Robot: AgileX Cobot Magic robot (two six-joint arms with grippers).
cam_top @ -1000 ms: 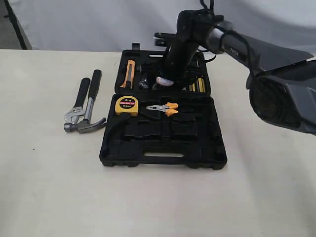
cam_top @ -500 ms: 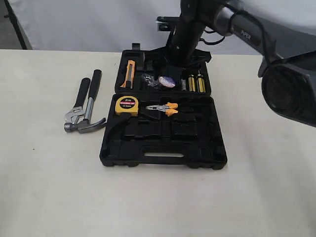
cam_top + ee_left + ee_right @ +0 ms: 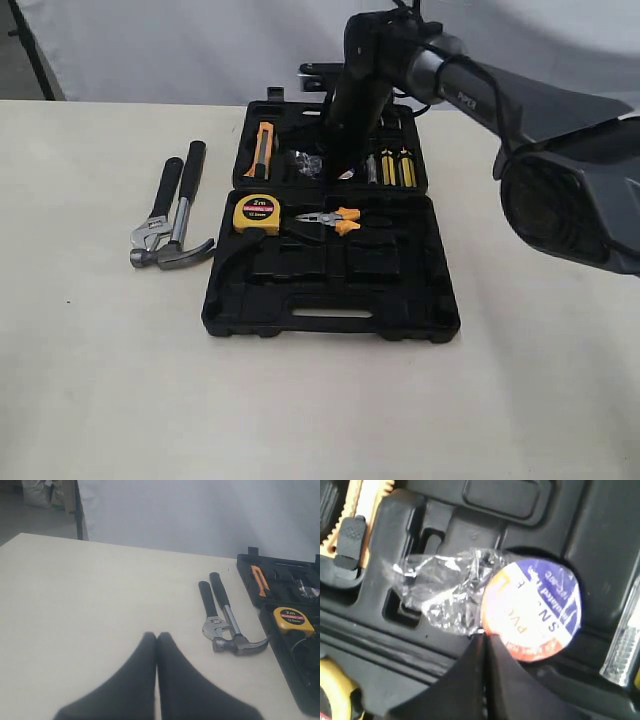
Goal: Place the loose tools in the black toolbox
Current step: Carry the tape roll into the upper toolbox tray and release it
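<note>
- Two of the three loose tools are not yet packed. The claw hammer [image 3: 183, 215] and the adjustable wrench [image 3: 160, 205] lie side by side on the table [image 3: 100, 380], just left of the black toolbox [image 3: 400, 285].
- The third one, the tape roll [image 3: 535, 610], is already in the far half of the toolbox. It sits in a round recess, with its clear wrap [image 3: 440, 597] crumpled loose beside it.
- The right gripper [image 3: 482, 647] is low over this roll, its jaws pressed together and the tips meeting at the roll's edge. I see nothing held between them, though a thin bit of wrap there would be hard to notice.
- The left gripper [image 3: 156, 642] hangs above bare table, to the left of the hammer and wrench, clenched on nothing.
- First risk: if some wrap is caught at the right tips, lifting that arm can pull the roll out of its recess.
- Second risk: I cannot tell if the roll is fully seated. If it stands too high, the two halves may not close later.
- Third risk: the hammer and wrench are very close, so a grasp on one can push or drag the other. The steel head is probably heavy, and a grip high on the handle may let it swing.
- Fourth risk: the yellow tape measure [image 3: 257, 213] and the orange pliers [image 3: 330, 218] sit in the near half, so a careless placement can knock them.
</note>
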